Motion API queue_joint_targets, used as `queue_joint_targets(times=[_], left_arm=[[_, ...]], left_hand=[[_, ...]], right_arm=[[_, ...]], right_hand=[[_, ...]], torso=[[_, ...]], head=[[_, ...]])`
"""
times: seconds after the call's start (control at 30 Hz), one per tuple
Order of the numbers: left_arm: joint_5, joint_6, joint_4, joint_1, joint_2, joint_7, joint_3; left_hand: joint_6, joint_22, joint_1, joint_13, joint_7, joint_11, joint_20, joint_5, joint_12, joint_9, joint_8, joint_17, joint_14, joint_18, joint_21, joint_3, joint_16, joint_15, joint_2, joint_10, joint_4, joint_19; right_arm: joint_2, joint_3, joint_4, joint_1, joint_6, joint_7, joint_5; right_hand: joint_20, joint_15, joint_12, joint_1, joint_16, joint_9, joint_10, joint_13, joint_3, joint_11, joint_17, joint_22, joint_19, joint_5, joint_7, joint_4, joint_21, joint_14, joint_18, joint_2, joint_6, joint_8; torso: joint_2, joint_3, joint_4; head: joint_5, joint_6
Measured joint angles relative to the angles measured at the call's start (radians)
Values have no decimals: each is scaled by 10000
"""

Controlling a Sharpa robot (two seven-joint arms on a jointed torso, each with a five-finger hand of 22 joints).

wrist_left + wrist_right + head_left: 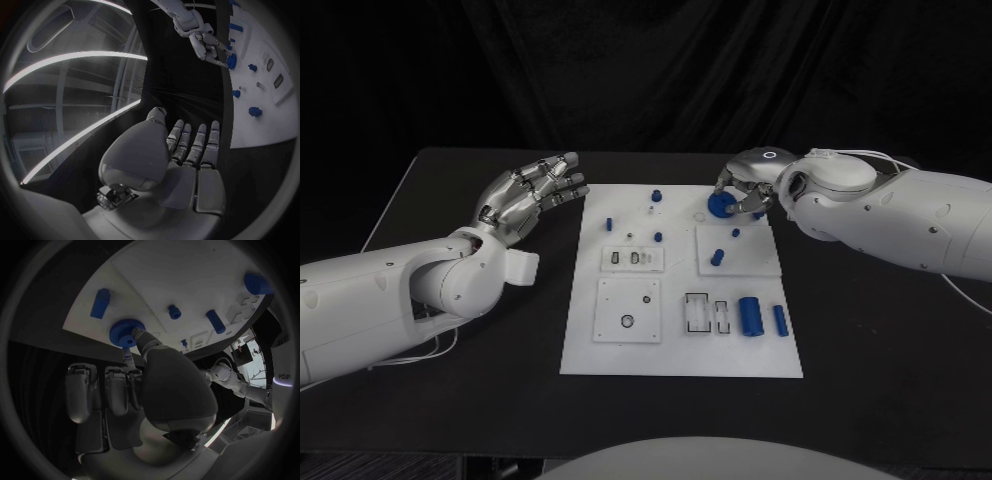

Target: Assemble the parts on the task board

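The white task board (679, 355) lies in the middle of the black table. My right hand (747, 187) is over the board's far right corner and pinches a blue toothed gear (718, 205) between thumb and a finger. In the right wrist view the gear (124, 333) sits at my fingertips (140, 337), just off the board (187, 270). My left hand (528, 195) hovers left of the board's far corner, fingers spread, holding nothing. The left wrist view shows its palm (187, 165), and far off the right hand (205, 44) with the gear (231, 61).
Small blue pegs stand on the board's far half (655, 196) (607, 224) (717, 257). Two blue cylinders (750, 317) (780, 320) lie near the right edge. Recessed plates (629, 310) (633, 258) sit left of centre. Bare black table surrounds the board.
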Motion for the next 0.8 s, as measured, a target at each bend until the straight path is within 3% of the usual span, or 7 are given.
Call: queue_joint_targets(times=[0.1, 0.27, 0.43, 0.8], left_arm=[[0, 0, 22, -1, -32, 0, 0], [0, -1, 44, -2, -63, 0, 0], [0, -2, 34, -2, -22, 1, 0], [0, -4, 34, -3, -100, 1, 0]], left_hand=[[0, 0, 0, 0, 0, 0, 0, 0, 0, 0, 0, 0, 0, 0, 37, 0, 0, 0, 0, 0, 0, 0], [0, 0, 0, 0, 0, 0, 0, 0, 0, 0, 39, -1, 0, 0, 37, 0, 0, 0, 0, 0, 0, 0], [0, 0, 0, 0, 0, 34, 0, 38, 0, 0, 39, 10, 0, 0, 37, 28, 39, 0, 0, 34, -28, 0], [0, 0, 79, 0, 0, 34, 0, 37, 0, 0, 39, 10, 36, 0, 37, 28, 38, 36, 0, 34, -28, -1]], right_arm=[[-35, 0, 287, 83, -222, 61, -43], [1, 44, 674, 348, -604, 131, -81], [211, 46, 854, 417, -826, 186, -108], [1046, 48, 552, 408, -882, 313, -128]], right_hand=[[0, 0, 0, -55, 0, 0, 0, 0, -38, 0, 0, 0, 0, -14, 1, 16, 34, 0, -1, 53, 1, 27], [0, 0, 0, -121, 0, 1, 0, 0, -147, 0, 0, 0, 0, -431, 2, 101, 34, 0, 0, 118, 3, 89], [0, 0, 0, -134, 0, 1, 0, -1, -148, 0, 0, 0, 0, -441, 8, 101, 34, 0, 0, 128, 9, 153], [0, 0, 0, -135, 0, 1, 28, -1, -116, 28, 0, -1, 0, -480, 8, 133, 34, 0, 0, 125, 10, 174]], torso=[[-1, -3, 0], [-11, -6, -4], [-23, -22, -11], [-19, -68, 5]], head=[[2, 13], [14, 48], [5, 49], [-6, 9]])
